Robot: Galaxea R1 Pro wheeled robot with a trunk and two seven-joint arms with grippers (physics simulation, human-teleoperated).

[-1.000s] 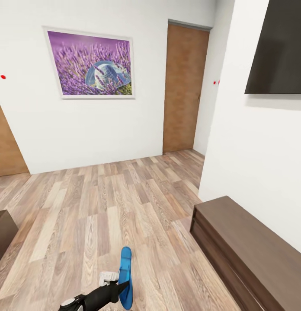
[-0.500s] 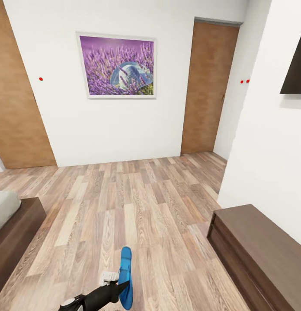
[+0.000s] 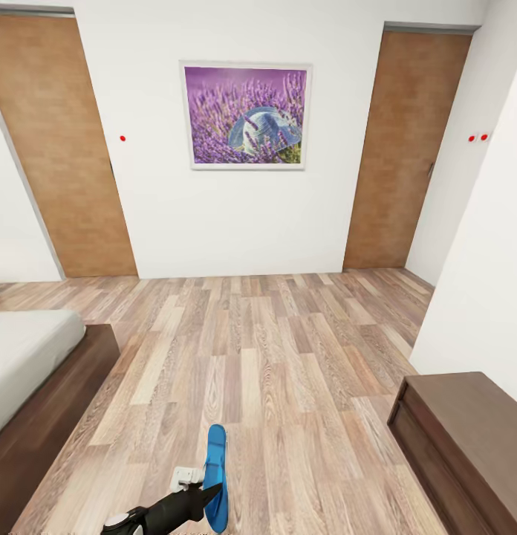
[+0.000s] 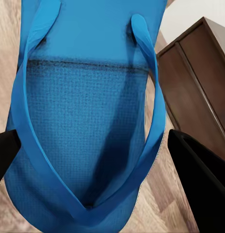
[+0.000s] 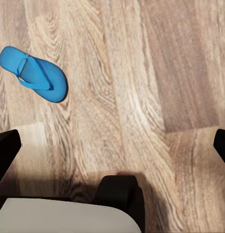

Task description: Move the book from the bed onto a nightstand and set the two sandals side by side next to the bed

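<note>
Camera panned — left claw (image 3: 203, 494) still clamps sandal (image 3: 215, 475) edge-up.

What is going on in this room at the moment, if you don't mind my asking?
The robot's left tool holds one blue sandal up off the wood floor, its fingers on either side of it. The second sandal lies flat on the floor, seen under the right arm, whose tool looks open and empty. The corner of the bed shows at the left, a long low dark cabinet at the right.
</note>
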